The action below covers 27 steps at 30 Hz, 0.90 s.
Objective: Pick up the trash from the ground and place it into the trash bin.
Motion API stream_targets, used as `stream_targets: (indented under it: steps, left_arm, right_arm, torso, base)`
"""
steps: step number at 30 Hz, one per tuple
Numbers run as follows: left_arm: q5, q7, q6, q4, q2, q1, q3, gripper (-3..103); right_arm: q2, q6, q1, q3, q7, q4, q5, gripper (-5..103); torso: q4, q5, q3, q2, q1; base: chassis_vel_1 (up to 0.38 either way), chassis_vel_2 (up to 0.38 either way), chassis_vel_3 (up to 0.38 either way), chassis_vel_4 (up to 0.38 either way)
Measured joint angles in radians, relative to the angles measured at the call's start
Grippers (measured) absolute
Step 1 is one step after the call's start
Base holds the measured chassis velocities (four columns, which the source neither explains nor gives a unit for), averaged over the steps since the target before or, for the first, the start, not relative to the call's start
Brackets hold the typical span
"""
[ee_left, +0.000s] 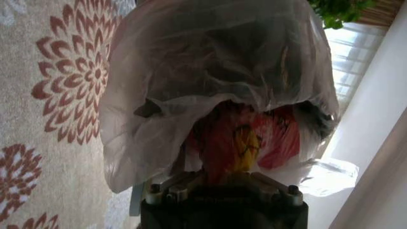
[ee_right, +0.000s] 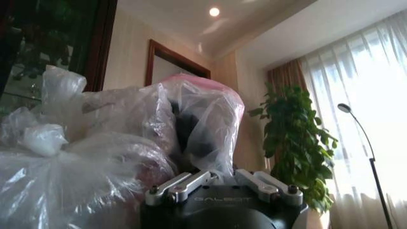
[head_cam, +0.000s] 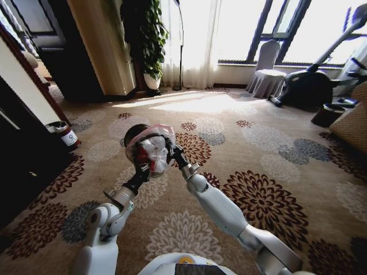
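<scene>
Head view: two arms reach forward and meet at one small round trash bin (head_cam: pixel 148 144), which is held up above the floral carpet (head_cam: pixel 269 172) straight ahead of the robot. The bin is lined with one translucent whitish plastic bag (head_cam: pixel 155 150), pinkish at the rim and bunched over the bin's opening.

Left gripper (head_cam: pixel 143 167) is at the near left side of the bin, against the bag. In the left wrist view the bag (ee_left: pixel 216 81) drapes over the gripper's front, with one piece of trash, a red and yellow wrapper (ee_left: pixel 245 138), behind the plastic just past the fingers. The left fingers are clamped.

Right gripper (head_cam: pixel 173 153) is at the near right side of the bin, touching the bag. Right wrist view: bunched bag (ee_right: pixel 114 138) pressed right in front of the gripper (ee_right: pixel 216 179), plastic lying between the finger bases. Fingertips covered, but the gripper is shut.

One second, larger dark bin with a white label (head_cam: pixel 64 134) stands far left by the dark furniture. One potted plant (head_cam: pixel 148 40) by the curtains, one floor lamp (ee_right: pixel 362 138) next to it.
</scene>
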Motion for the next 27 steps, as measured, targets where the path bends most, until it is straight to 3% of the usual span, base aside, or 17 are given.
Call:
stream_targets:
  steps: [14,17,18,21,23,24,25,27]
  left_arm:
    - [0.077,0.021,-0.074,0.032,0.068,-0.09,-0.02,1]
    - [0.267,0.039,-0.075,0.031,0.11,-0.1,0.046,1]
    - [0.267,0.039,-0.075,0.031,0.11,-0.1,0.046,1]
    - [0.554,0.061,-0.076,0.032,0.139,-0.09,0.148,1]
    - [0.708,0.08,-0.108,0.038,0.148,-0.081,0.202,1]
    - [0.708,0.08,-0.108,0.038,0.148,-0.081,0.202,1]
    - [0.796,0.091,-0.136,0.042,0.149,-0.076,0.231,0]
    - [0.817,0.093,-0.153,0.04,0.145,-0.074,0.244,0]
  right_arm:
    - [-0.014,0.005,-0.032,-0.006,0.0,0.036,-0.007,0]
    - [-0.013,0.005,-0.034,-0.01,0.0,0.036,-0.031,0]
    - [-0.013,0.005,-0.034,-0.01,0.0,0.036,-0.031,0]
    - [-0.007,0.003,-0.034,-0.014,0.001,0.031,-0.053,0]
    - [-0.005,0.0,-0.034,-0.015,0.001,0.031,-0.061,0]
    - [-0.005,0.0,-0.034,-0.015,0.001,0.031,-0.061,0]
    - [-0.004,-0.001,-0.034,-0.018,0.001,0.031,-0.064,0]
    - [-0.005,-0.003,-0.037,-0.018,0.001,0.034,-0.067,0]
  torso:
    - [-0.0001,0.0,0.0,0.0,0.0]
    - [-0.0002,0.0,0.0,0.0,0.0]
    - [-0.0002,0.0,0.0,0.0,0.0]
    - [-0.0002,0.0,0.0,0.0,0.0]
    - [-0.0001,0.0,0.0,0.0,0.0]
    - [-0.0001,0.0,0.0,0.0,0.0]
    - [-0.0001,-0.0001,0.0,0.0,0.0]
    - [0.0,0.0,0.0,0.0,0.0]
  base:
    - [0.0,0.0,0.0,0.0]
    - [0.0,0.0,0.0,0.0]
    - [0.0,0.0,0.0,0.0]
    - [0.0,0.0,0.0,0.0]
    - [0.0,0.0,0.0,0.0]
    - [0.0,0.0,0.0,0.0]
    - [0.0,0.0,0.0,0.0]
    - [0.0,0.0,0.0,0.0]
